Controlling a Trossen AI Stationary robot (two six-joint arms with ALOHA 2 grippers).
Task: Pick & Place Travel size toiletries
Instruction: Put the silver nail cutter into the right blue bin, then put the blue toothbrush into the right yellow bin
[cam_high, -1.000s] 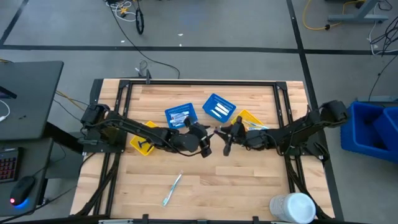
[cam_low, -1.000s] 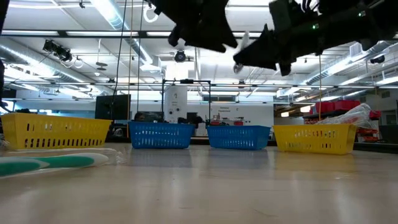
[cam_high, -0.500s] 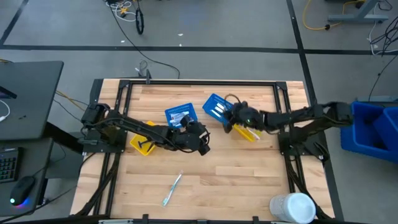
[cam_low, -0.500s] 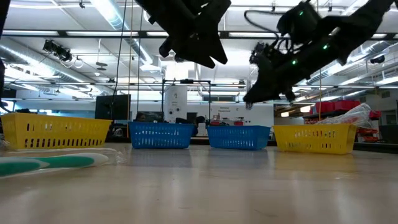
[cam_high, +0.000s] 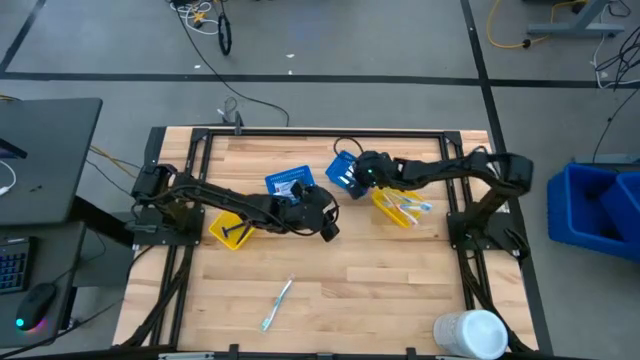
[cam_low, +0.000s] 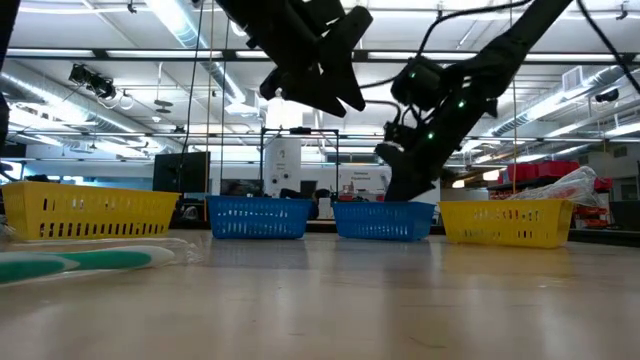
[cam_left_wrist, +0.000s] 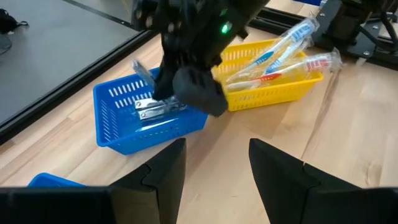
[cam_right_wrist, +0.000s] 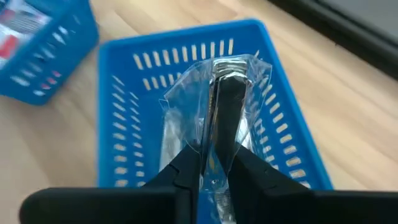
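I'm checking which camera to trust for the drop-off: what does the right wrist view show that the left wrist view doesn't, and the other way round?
Only the right wrist view shows the right pincer shut on a clear-wrapped nail clipper, held over the blue basket.

Only the left wrist view shows the yellow basket with wrapped toothbrushes sticking out, and the left pincer open above bare table.

Both show that blue basket on the wooden table, with wrapped items in it.

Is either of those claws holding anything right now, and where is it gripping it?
The right gripper pinches a clear-wrapped dark nail clipper by its near end, over a blue basket. The left gripper is open, holding nothing.
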